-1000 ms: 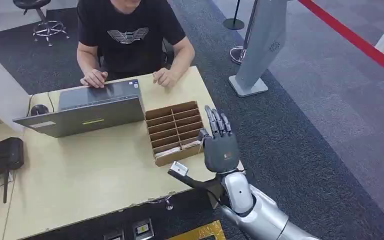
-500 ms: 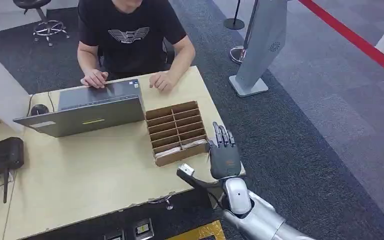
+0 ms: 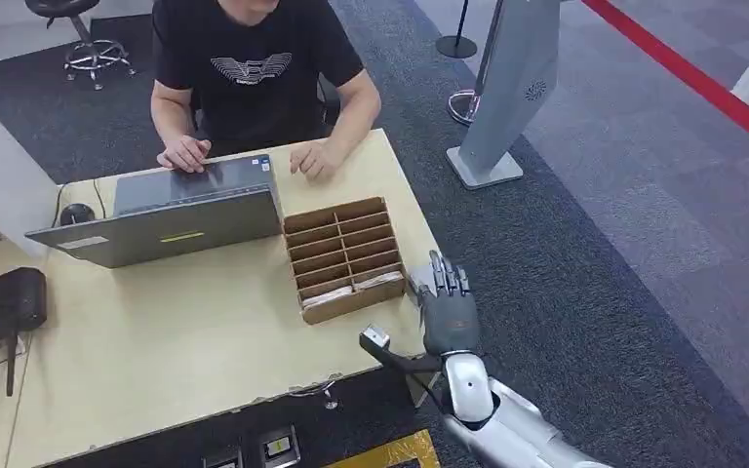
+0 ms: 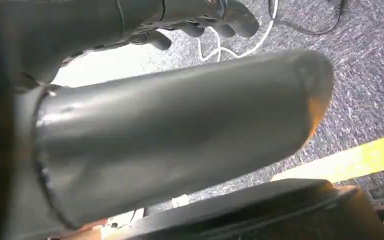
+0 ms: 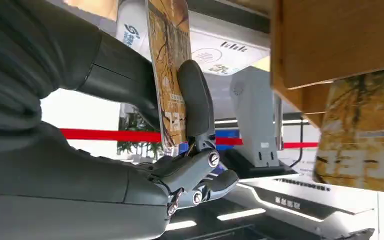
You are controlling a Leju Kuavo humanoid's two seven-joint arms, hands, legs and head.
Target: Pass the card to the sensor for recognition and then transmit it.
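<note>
Right wrist view, centre-left of frame: the fingers [image 5: 195,100] and thumb of the right hand [image 5: 130,115] pinch a card [image 5: 167,65] by its printed faces. The card's long axis runs along the fingers and it sticks out past the fingertips, seen edge-on here. Grip looks firm; you cannot tell how much of the card lies inside the palm.

Just beside the held card, at the upper right of that frame, is the wall of the cardboard card box [image 5: 330,40], with another printed card [image 5: 365,135] below it. Held card and box appear apart, not touching.

Head view, lower centre: the right hand [image 3: 448,307] stands with fingers pointing up-frame, back of hand toward the camera, just off the table [image 3: 156,341] edge at the box's [image 3: 343,255] lower right corner. The card itself is hidden behind the hand here.

Which item is the sensor is not plain from these frames. A candidate lies just right of the box, the light pad beside the hand, so judge the coming move as a short carry to that pad, card face turned to the reader.

Left hand [image 4: 200,17]: upper part of the left wrist view, fingers curled in, holding nothing, over carpet. The right hand is the working one.

A person [image 3: 254,68] sits at the laptop [image 3: 171,210], upper centre.
</note>
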